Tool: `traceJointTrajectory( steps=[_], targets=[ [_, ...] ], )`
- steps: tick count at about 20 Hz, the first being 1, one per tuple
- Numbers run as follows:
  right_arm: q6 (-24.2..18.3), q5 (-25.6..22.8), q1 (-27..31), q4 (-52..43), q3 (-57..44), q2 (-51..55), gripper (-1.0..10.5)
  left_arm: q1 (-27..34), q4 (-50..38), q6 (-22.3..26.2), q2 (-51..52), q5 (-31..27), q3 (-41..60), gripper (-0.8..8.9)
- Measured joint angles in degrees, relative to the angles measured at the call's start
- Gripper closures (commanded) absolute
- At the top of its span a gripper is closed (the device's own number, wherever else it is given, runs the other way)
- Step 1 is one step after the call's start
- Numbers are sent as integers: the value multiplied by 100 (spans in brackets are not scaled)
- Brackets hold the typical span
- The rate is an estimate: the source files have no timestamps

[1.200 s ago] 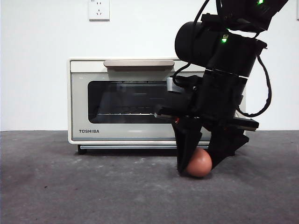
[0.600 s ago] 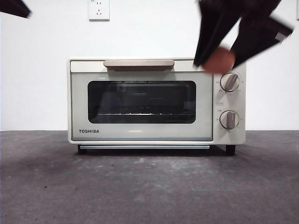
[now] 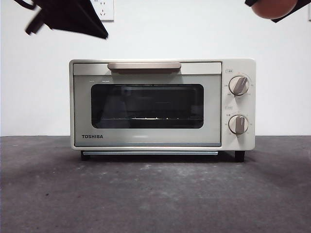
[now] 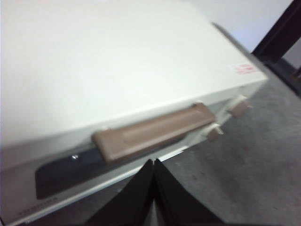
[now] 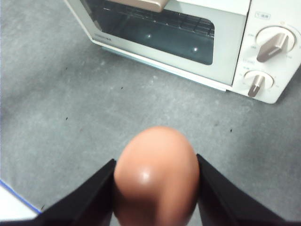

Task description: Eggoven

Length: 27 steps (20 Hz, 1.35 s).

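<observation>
The cream TOSHIBA toaster oven [image 3: 146, 104] stands on the grey table with its dark glass door closed; its beige handle [image 3: 144, 65] runs along the top of the door and two knobs [image 3: 238, 104] sit on its right side. My right gripper [image 5: 155, 183] is shut on the reddish-brown egg [image 5: 155, 172] and holds it high above the table in front of the oven; the egg shows at the top right of the front view [image 3: 275, 7]. My left gripper [image 4: 154, 165] is shut and empty, hovering above the oven's handle [image 4: 153, 132]; it shows at the top left of the front view [image 3: 73, 17].
A white wall with a power socket [image 3: 103, 8] stands behind the oven. The grey table [image 3: 155, 194] stretches in front of the oven. A dark frame post [image 4: 282, 33] stands beyond the oven in the left wrist view.
My right gripper lifted the egg off the table, up and to the right, to the top edge. My left gripper moved into view at the top left.
</observation>
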<state>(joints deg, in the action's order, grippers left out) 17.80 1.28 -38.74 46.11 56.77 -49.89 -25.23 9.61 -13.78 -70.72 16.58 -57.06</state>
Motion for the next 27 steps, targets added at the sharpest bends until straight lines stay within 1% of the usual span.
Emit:
traceJointTrajectory(
  steps=[7, 10, 15, 17, 21, 27],
  targets=[
    [0, -4, 0, 96, 0, 118, 944, -136, -52, 275, -1189, -166, -778, 806],
    [0, -42, 0, 118, 0, 118, 944, -177, -179, 339, -1399, -175, -813, 806],
    [0, -114, 0, 120, 0, 118, 944, -232, -175, 426, -1473, -216, -872, 806],
    [0, -116, 0, 118, 0, 118, 944, -350, 26, 490, -1473, -225, -931, 806],
    [-107, -116, 0, 118, 0, 118, 944, -826, 522, 726, -1440, -173, -981, 806],
    [-151, -118, 0, 118, 0, 118, 944, -1530, 1659, 745, -1488, -175, -916, 806]
  ],
)
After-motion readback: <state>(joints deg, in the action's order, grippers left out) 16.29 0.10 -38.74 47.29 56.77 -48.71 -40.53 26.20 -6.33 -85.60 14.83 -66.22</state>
